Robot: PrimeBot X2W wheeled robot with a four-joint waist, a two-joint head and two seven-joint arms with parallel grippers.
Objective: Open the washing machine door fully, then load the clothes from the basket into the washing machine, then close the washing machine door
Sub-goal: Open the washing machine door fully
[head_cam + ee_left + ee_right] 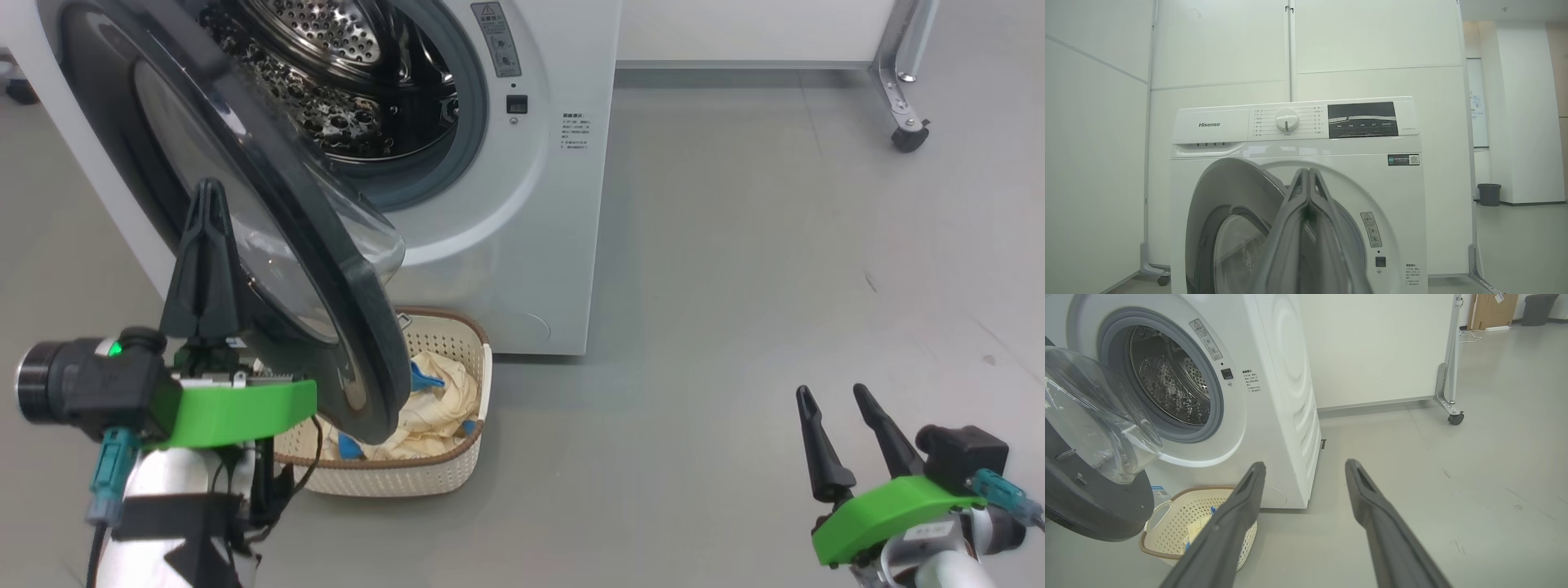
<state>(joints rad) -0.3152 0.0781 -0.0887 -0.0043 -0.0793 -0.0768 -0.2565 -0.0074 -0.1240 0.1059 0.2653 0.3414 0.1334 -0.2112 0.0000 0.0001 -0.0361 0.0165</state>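
Big white front-loading washing machine (522, 204) stands on a grey floor w/ its steel perforated drum (343, 49) and grey rubber seal (469, 98) exposed. In the left wrist view the machine (1298, 163) shows its control panel up top w/ a round white dial (1287, 119). The large round washing machine door (359, 310), glossy black rim w/ a bulging clear glass bowl, is swung partway out from the machine's left side. It's not fully open, and the bowl faces back twd the drum opening. In the right wrist view the door (1094, 510) sits left of the opening, drum (1163, 379) visible past it. Small cream plastic basket (392, 482), perforated sides and brown woven-look rim, sits on the floor right in front of the machine, below the opening. The door's lower rim hangs over the basket's left part in the head view. The clothes (441, 400), pale yellow fabric w/ blue trim bits, lie bundled inside the basket (1180, 522). The left gripper (208, 192) is up at the door's outer face, on the machine's left side, its two dark fingers pressed together, nothing btwn them. Can't tell if they touch the door. From its own wrist the left gripper (1306, 173) points at the machine front. The right gripper (833, 392) hangs well apart from the machine, out to its right over bare floor, fingers spread wide and empty. In its own view the right gripper (1305, 465) aims twd the machine's right front corner. A small blue sticker (1161, 493) sits low on the machine front, just above the basket.
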